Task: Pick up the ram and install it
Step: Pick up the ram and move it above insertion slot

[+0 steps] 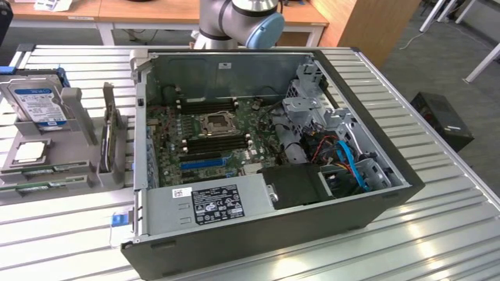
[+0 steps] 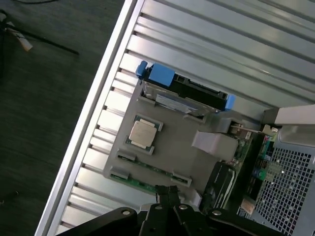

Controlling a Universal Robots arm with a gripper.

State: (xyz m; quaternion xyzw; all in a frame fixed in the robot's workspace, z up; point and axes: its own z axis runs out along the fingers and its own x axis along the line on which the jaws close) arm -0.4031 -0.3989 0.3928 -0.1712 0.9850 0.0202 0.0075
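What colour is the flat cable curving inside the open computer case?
The flat cable is bright blue; the exterior view shows it best.

Ribbed metal table [image 1: 437,234] gleams glossy — grey plastic holder [image 2: 172,147] looks matt, smooth.

arm [image 1: 240,20] in at the top edge of the exterior view, grey joint with a blue end cap, wrist view has the black gripper [image 2: 167,191] aimed downward, jaws closed flat against each other, linkage arms folded in
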